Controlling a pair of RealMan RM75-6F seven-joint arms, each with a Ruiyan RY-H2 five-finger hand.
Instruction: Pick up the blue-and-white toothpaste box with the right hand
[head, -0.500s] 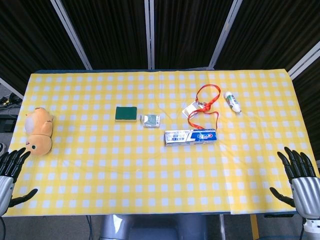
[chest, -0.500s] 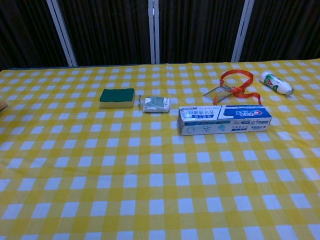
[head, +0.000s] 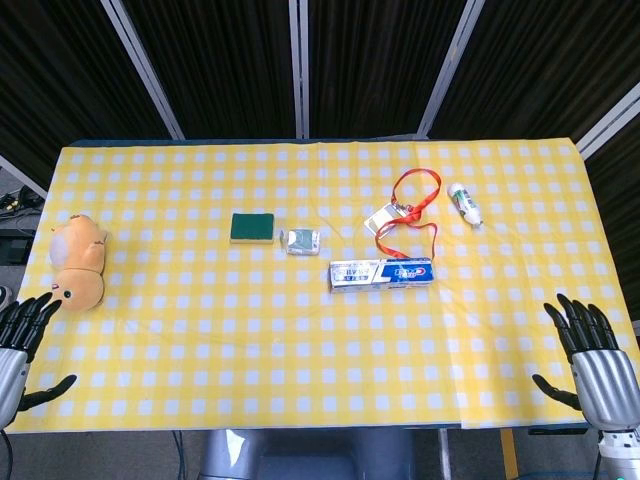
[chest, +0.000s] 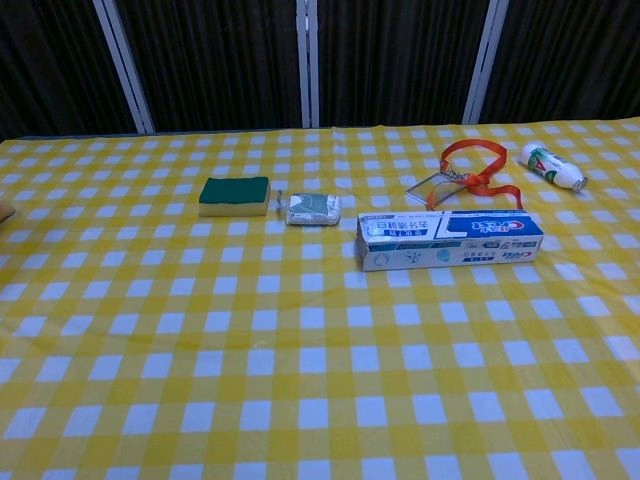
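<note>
Hovering with fingers spread, nothing held: right hand (head: 597, 365).
The toothpaste box (head: 381, 272) was seen well beyond its fingertips (head: 572, 311), untouched.

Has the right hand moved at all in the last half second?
Yes. In the head view the right hand has slid slightly left along the table's near edge, toward the toothpaste box, and sits a little higher in frame; fingers apart, empty.

Table w/ yellow-checked cloth (head: 200, 340) carries toothpaste box (head: 381, 273) at center, sponge (head: 252, 228) and small packet (head: 302, 241) at 10, lanyard (head: 408, 208) and bottle (head: 464, 204) at 2, plush toy (head: 77, 262) at 9.
</note>
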